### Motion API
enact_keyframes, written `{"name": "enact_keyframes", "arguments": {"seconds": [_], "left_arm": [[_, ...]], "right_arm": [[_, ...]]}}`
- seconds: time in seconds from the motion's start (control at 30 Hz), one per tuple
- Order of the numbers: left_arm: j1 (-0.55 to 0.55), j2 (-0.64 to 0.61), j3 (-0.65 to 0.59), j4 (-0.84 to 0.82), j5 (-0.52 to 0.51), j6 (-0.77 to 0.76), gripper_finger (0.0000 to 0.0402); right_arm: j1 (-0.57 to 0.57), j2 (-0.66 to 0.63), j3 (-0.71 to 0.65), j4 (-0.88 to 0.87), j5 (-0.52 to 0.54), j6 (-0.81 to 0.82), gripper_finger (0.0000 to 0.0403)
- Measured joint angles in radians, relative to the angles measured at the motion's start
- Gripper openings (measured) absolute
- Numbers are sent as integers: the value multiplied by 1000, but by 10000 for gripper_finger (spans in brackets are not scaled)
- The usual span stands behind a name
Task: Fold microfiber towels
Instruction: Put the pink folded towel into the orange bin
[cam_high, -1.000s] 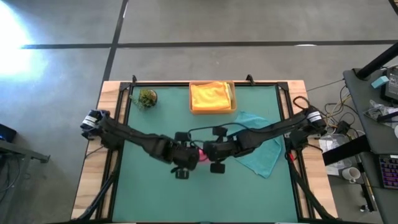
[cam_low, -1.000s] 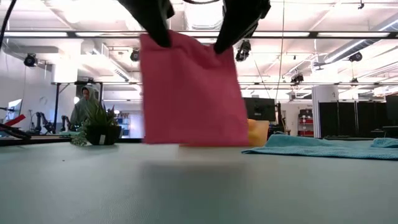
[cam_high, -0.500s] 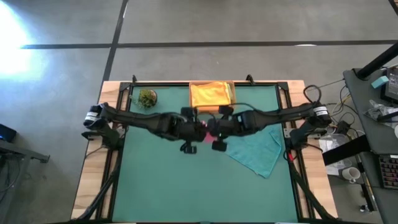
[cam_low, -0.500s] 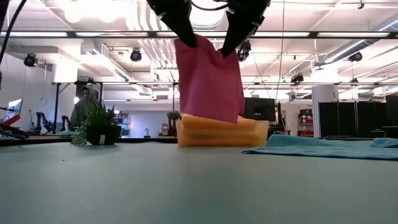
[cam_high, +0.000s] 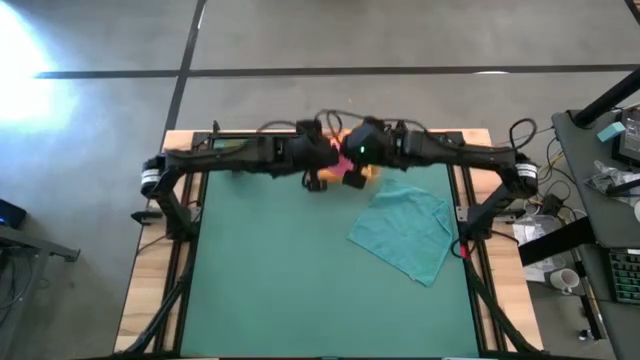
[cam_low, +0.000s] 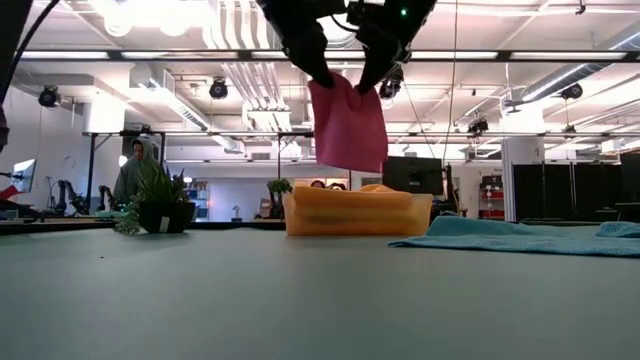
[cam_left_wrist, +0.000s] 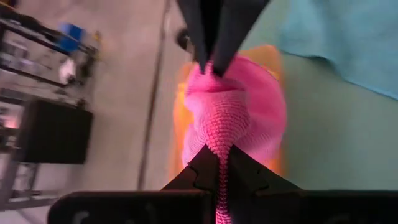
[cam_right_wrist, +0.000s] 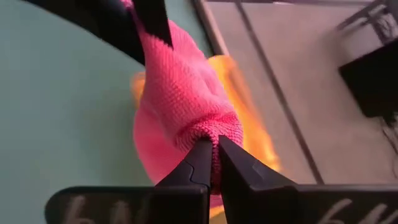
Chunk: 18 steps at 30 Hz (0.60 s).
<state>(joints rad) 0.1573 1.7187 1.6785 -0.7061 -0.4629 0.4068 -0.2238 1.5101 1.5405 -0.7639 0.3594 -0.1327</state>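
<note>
Because the pink towel (cam_low: 349, 125) is soft and light, it drapes limp wherever you don't hold it, so keep to its top corners. Your left gripper (cam_left_wrist: 221, 163) and right gripper (cam_right_wrist: 211, 155) each pinch one corner shut, close together. The towel hangs below them, clear above the tray (cam_low: 350, 218) at the table's far edge; the teal towel (cam_high: 405, 232) lies flat nearby.

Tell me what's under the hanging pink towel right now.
Below the pink microfiber towel sits the shallow tan rectangular tray with folded orange and yellow cloth showing above its rim. How many cloths are stacked inside cannot be seen.
</note>
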Motion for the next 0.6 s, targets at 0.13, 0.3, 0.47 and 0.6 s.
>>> {"name": "enact_keyframes", "arguments": {"seconds": [0.13, 0.3, 0.47, 0.6], "left_arm": [[88, 3, 4, 116, 0, 95, 0], [184, 25, 5, 224, 13, 174, 0], [250, 58, 4, 292, 55, 177, 0], [275, 106, 8, 360, 92, 194, 0]], "right_arm": [[-104, 0, 15, 32, -5, -84, 9], [-233, 2, 16, 135, -76, -183, 8], [-329, 2, 13, 220, -152, -258, 8], [-388, 20, 10, 268, -214, -282, 8]]}}
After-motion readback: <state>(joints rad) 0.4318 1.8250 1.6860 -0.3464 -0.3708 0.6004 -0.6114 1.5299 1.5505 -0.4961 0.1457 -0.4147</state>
